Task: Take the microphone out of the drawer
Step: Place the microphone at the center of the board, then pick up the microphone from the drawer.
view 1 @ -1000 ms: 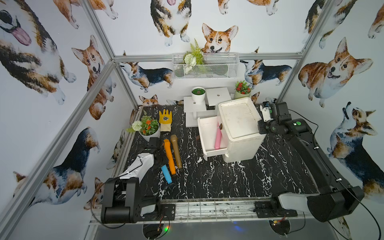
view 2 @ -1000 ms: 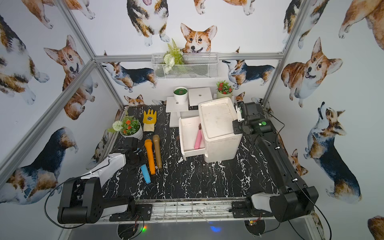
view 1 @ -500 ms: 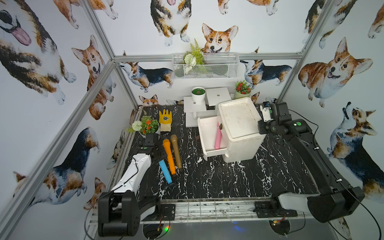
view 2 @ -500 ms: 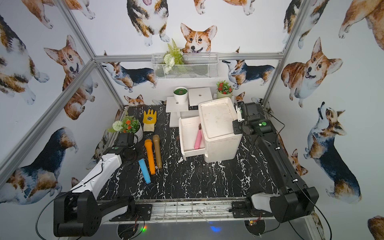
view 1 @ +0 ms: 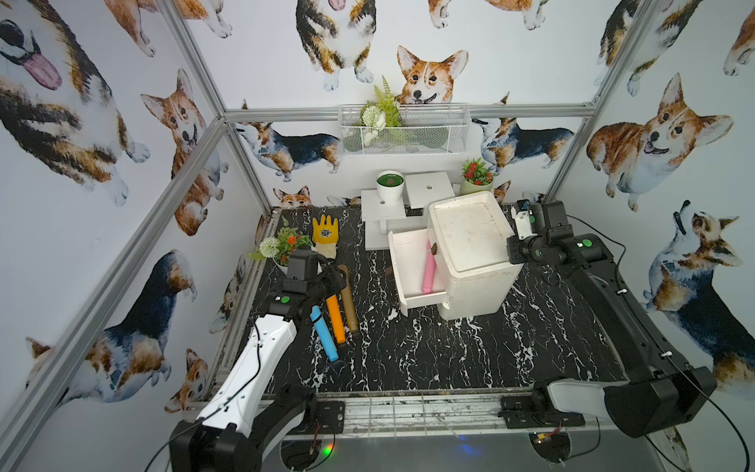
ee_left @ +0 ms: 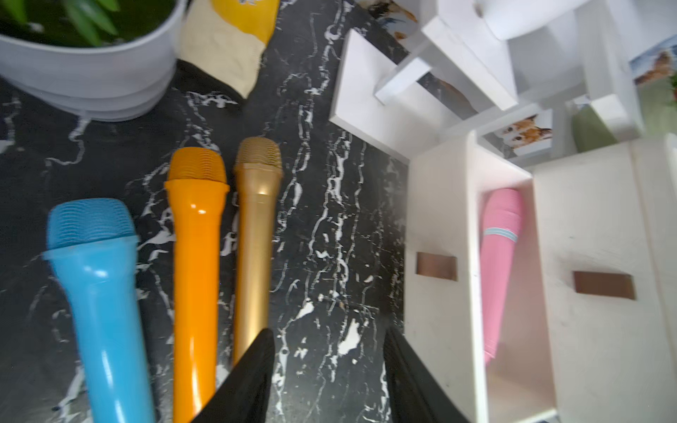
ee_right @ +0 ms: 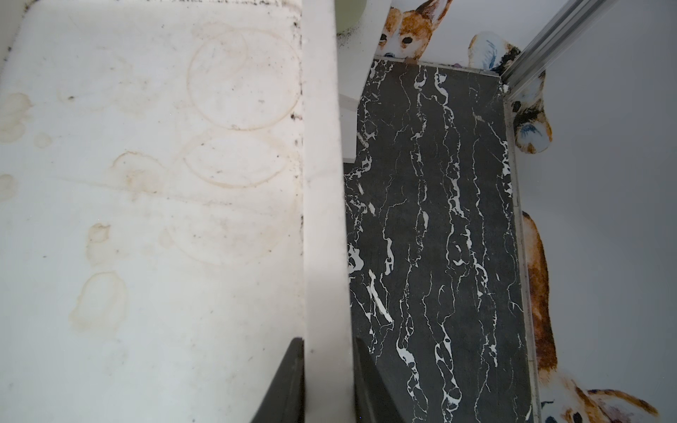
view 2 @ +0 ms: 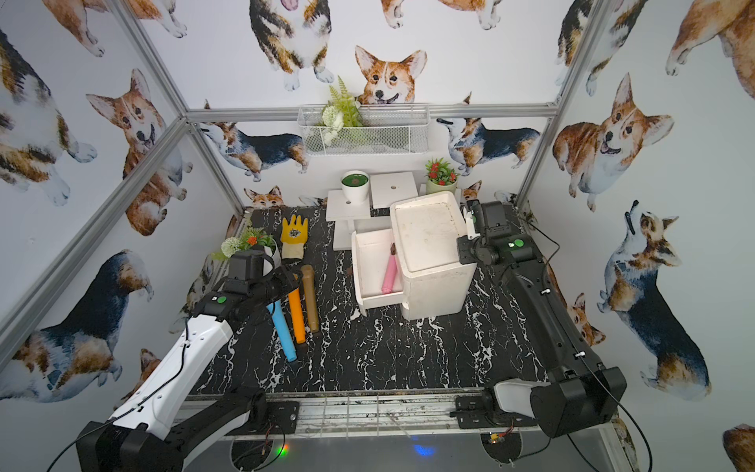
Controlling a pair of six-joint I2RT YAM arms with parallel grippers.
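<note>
Presently drawer holds pink microphone; left jaws apart, right jaws clamping cabinet rim.

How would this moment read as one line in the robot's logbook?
left hand: open, empty | right hand: shut on cabinet rim | pink microphone: lying in open drawer

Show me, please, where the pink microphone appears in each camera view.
Top view: the pink microphone lies in the open drawer, near centre.
Top view: in the same drawer.
Left wrist: inside the drawer, across bare tabletop from the gold microphone.
Right wrist: not in it.
Shared landmark: the white cabinet.
</note>
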